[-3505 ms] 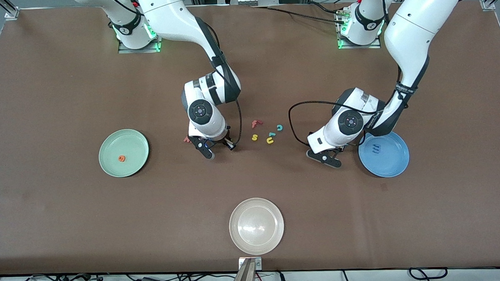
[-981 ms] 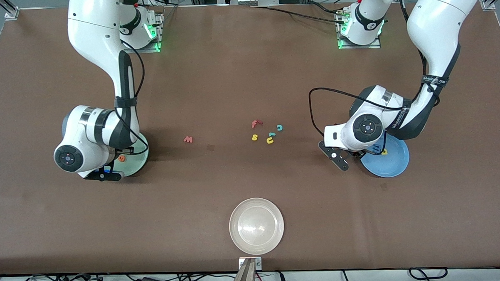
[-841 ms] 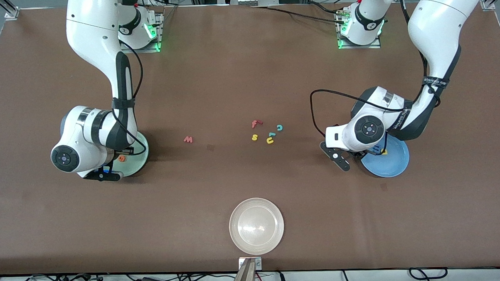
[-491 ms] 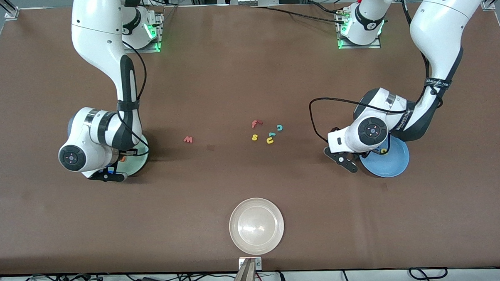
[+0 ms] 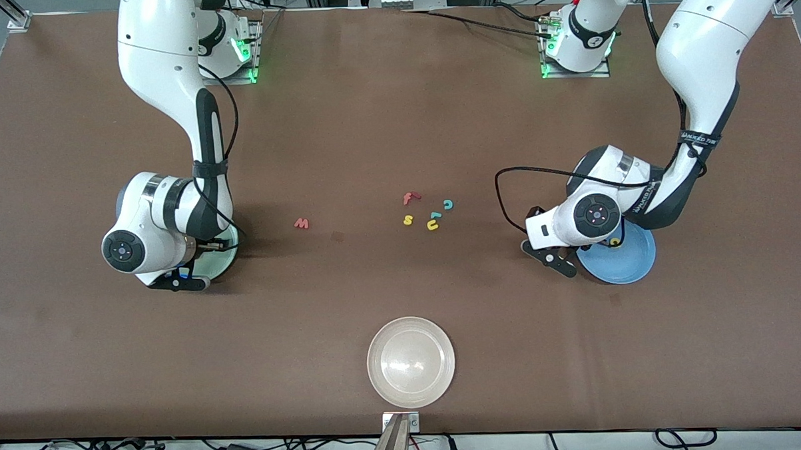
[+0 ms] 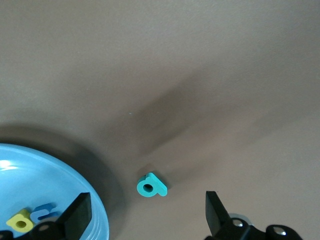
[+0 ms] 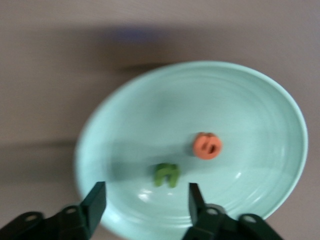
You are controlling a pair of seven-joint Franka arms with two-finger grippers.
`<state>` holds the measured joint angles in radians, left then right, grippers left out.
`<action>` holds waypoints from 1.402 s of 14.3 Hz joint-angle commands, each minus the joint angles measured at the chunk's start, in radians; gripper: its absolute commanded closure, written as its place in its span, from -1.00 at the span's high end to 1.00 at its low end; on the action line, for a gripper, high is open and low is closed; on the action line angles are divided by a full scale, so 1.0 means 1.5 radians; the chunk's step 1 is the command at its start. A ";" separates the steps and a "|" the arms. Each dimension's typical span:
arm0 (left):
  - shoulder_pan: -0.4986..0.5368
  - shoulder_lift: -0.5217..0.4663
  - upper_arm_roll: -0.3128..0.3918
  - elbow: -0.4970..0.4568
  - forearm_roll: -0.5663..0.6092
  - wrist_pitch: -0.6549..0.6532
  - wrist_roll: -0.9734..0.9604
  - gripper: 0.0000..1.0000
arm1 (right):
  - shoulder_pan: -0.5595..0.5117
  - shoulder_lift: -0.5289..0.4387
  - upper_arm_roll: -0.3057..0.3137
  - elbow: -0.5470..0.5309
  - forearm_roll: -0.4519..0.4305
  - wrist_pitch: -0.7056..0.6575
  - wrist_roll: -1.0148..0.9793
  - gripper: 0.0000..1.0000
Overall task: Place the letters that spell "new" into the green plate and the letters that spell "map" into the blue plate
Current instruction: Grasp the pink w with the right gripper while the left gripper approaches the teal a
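The green plate (image 7: 260, 105) holds the orange e (image 7: 207, 145) and the dark green n (image 7: 166, 174). My right gripper (image 7: 145, 202) hangs open just above the n, holding nothing. The pinkish-red w (image 5: 301, 223) lies on the table, between the green plate and the letter cluster. In the blue plate (image 6: 55, 175) lie the yellow a (image 6: 20, 221) and the blue m (image 6: 45, 212). The teal p (image 6: 151, 185) rests on the table just outside that plate's rim. My left gripper (image 6: 146, 217) is open over the p, one finger over the plate rim.
Near the table's middle lies a small cluster of letters: a red f (image 5: 409, 198), a teal c (image 5: 448, 204), a yellow s (image 5: 407, 219), a yellow u (image 5: 432, 225). A cream-white plate (image 5: 410, 362) stands near the front edge.
My right gripper has opened over the green plate and the n now lies in it. My right arm has moved from near the letter cluster to the green plate; my left arm has shifted only slightly.
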<state>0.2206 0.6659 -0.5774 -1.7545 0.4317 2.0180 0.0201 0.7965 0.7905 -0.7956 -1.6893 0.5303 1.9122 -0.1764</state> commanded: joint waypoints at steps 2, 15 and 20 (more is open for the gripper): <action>0.008 -0.001 -0.004 -0.011 0.016 0.008 -0.010 1.00 | 0.040 -0.046 0.006 0.017 0.008 -0.044 -0.187 1.00; 0.023 0.001 -0.004 -0.012 0.018 0.021 0.021 1.00 | 0.295 -0.161 -0.031 -0.240 0.004 0.267 -0.628 1.00; 0.039 -0.001 -0.005 -0.012 0.018 0.017 0.022 1.00 | 0.316 -0.118 -0.028 -0.241 0.001 0.332 -0.678 0.99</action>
<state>0.2597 0.6768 -0.5753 -1.7586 0.4323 2.0371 0.0338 1.2519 0.5935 -0.8228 -2.0364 0.5300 2.3723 -1.1387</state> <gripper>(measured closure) 0.000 0.000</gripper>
